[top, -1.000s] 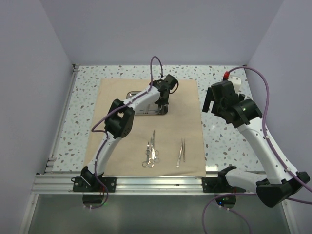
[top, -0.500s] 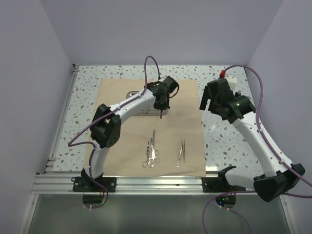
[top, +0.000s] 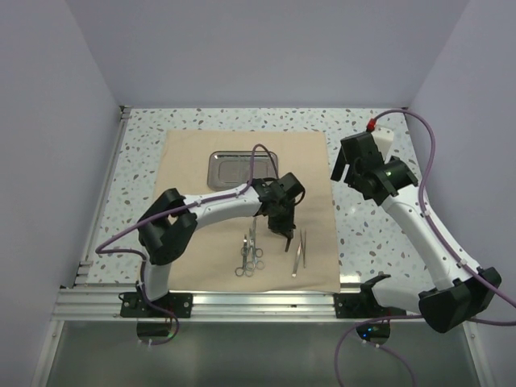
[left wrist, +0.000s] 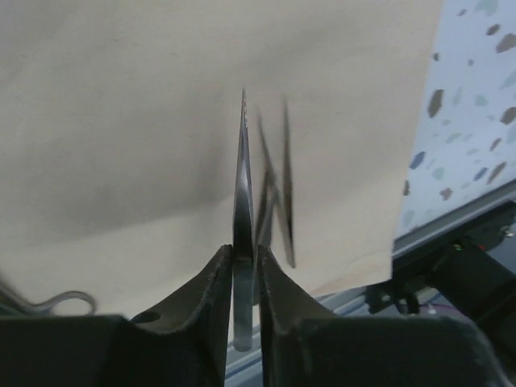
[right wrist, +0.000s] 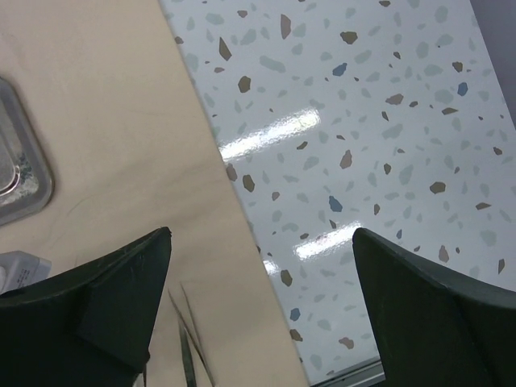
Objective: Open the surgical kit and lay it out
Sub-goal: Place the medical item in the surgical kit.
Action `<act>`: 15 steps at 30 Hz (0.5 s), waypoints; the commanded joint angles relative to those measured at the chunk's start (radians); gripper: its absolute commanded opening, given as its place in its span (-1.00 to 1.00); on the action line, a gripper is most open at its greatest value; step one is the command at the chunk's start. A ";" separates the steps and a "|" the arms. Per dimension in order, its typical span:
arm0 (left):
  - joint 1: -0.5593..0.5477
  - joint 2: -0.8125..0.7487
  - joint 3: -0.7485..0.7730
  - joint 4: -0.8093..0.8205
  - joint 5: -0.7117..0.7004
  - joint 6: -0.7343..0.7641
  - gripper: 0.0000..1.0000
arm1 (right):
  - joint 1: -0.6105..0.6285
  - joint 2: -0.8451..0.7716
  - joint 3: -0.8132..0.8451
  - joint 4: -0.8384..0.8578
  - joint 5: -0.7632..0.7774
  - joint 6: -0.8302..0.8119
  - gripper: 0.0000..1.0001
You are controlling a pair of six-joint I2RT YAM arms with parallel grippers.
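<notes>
The tan cloth wrap [top: 193, 161] lies spread flat on the table. The steel tray [top: 240, 169] sits on its far half and looks bare. My left gripper [top: 284, 232] hangs low over the near-middle of the cloth. It is shut on a thin steel instrument [left wrist: 243, 185] that points away from the fingers. Just right of it, tweezers [top: 300, 251] lie on the cloth [left wrist: 121, 121]. To its left lie ring-handled scissors and forceps [top: 250, 256]. My right gripper [top: 348, 169] hovers wide open over the cloth's right edge [right wrist: 121, 145] with nothing between its fingers.
An aluminium rail [top: 242, 302] runs along the near table edge, just past the cloth. The speckled tabletop [top: 371, 234] shows right of the cloth. A white part with a red cable plug at the back right belongs to the right arm itself. Plain walls close in three sides.
My left gripper has come from the tray at the back toward the near-middle of the cloth, carrying the thin instrument with it. The right arm has hardly moved.
</notes>
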 commanded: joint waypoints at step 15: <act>0.126 0.069 0.454 -0.269 0.028 0.132 0.11 | -0.033 -0.014 0.010 0.026 0.057 -0.019 0.97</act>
